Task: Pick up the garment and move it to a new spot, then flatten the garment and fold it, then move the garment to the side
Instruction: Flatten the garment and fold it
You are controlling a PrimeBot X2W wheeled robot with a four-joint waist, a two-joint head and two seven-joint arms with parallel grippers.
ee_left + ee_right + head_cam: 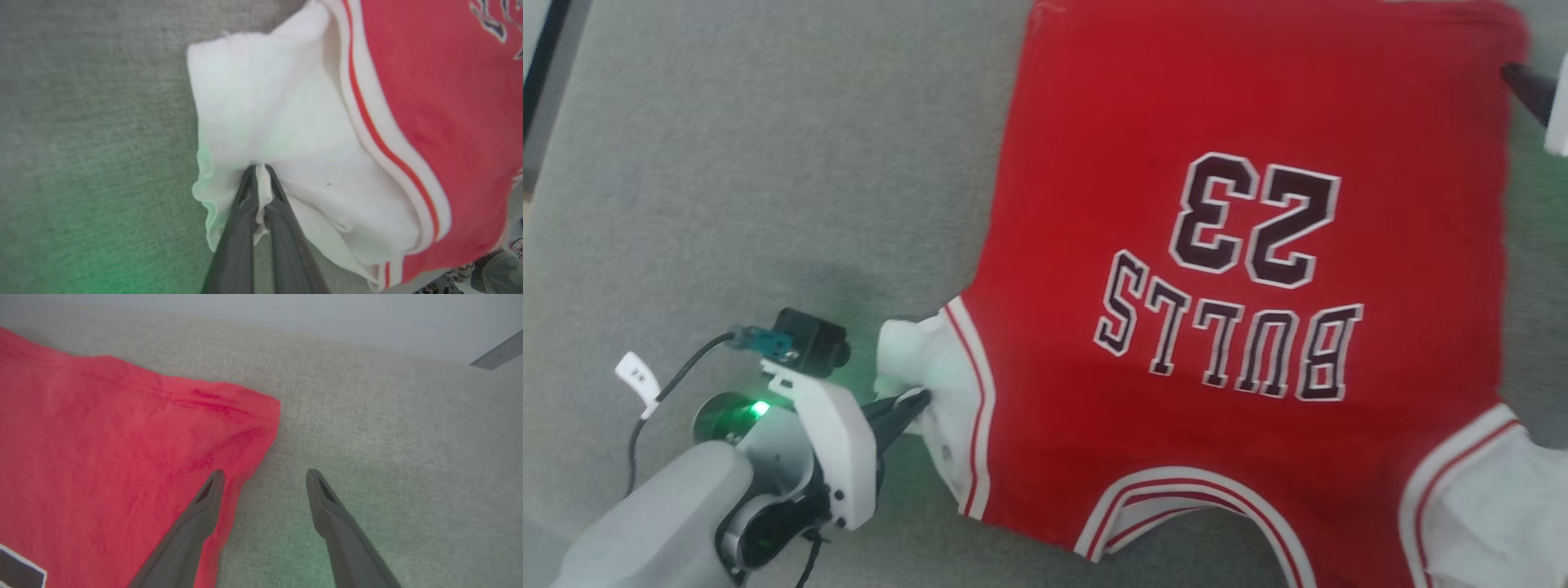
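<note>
While the left gripper (258,167) pinches a white sleeve (265,102) of the shirt (1241,98), the right gripper (265,473) hangs spread at its corner.

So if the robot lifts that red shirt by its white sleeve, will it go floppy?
Probably floppy: the white sleeve bunches into folds where the left end effector pinches it. The garment looks thin, so it would likely sag from that grip. Pushed, it might wrinkle on the grey cloth surface rather than slide.
</note>
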